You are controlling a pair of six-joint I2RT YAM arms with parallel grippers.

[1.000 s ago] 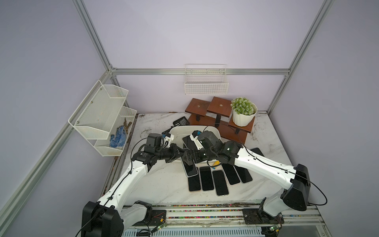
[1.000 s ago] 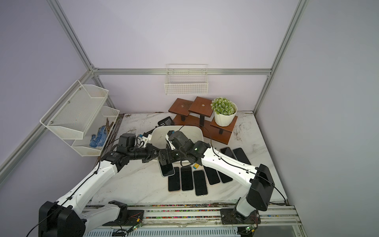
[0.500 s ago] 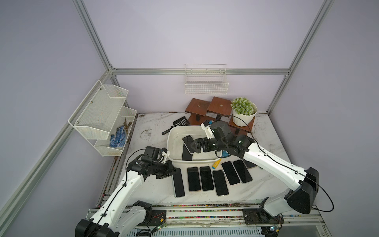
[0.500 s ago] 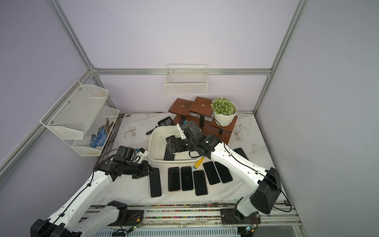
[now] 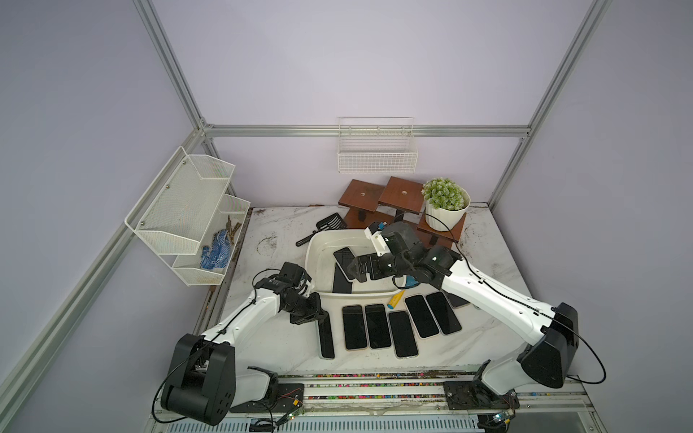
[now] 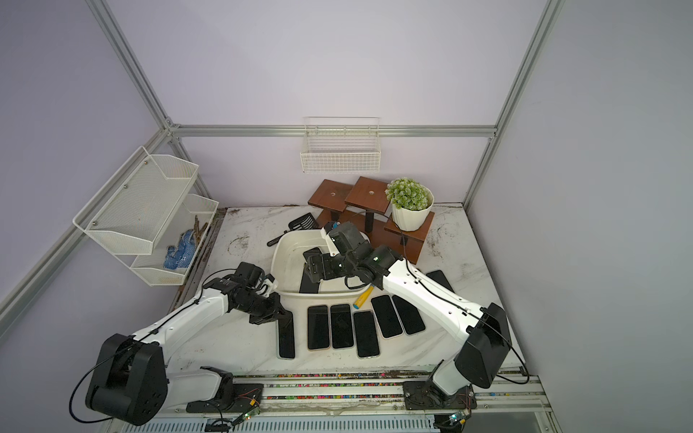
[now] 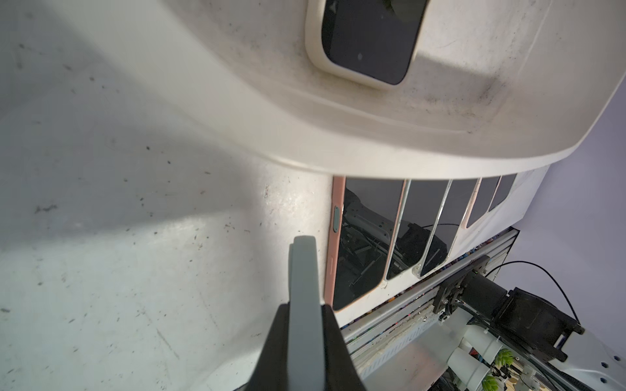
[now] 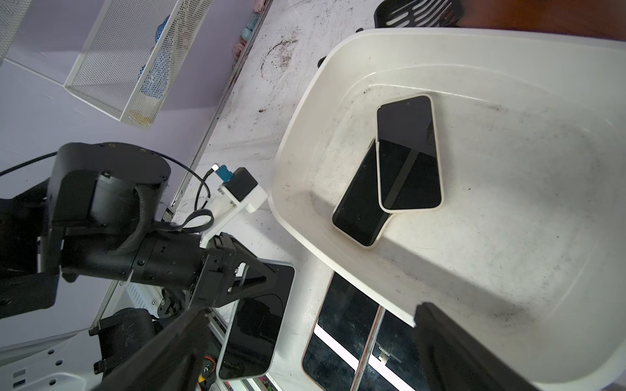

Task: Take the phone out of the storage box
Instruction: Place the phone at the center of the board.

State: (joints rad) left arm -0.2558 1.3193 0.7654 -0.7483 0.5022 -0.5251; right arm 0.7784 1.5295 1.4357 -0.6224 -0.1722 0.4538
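The left claw (image 5: pixel 315 319) is pinching one phone (image 5: pixel 326 339) by its end, outside the storage box (image 5: pixel 309 262) and over the table (image 5: pixel 277 348). The phone runs away from the claw toward the robot's base, alongside the row of phones (image 5: pixel 377 328) laid out just to the claw's right. It shows narrower than its neighbours in both top views, so it looks tipped onto a long edge. Whether that edge touches the table I cannot tell.

The right claw (image 5: pixel 358 268) is spread wide and hangs over the box. Just beneath and ahead of it lie two more phones, screens up on the box floor. The upper phone (image 8: pixel 408 155) rests partly across the lower phone (image 8: pixel 359 203).

As I read it, the left side is at the set-down and the right side is lined up for the next pick. To set down well, roll the wrist until the phone is flat and lower it until the table bears it. Then part the claw and lift straight up, so neither the neighbouring phone nor the box rim close by is nudged. For the pick, take the upper phone first, across its short width near a free end. It is thin and probably slick, so the tips should reach low before closing, clear of the lower phone and the wall.
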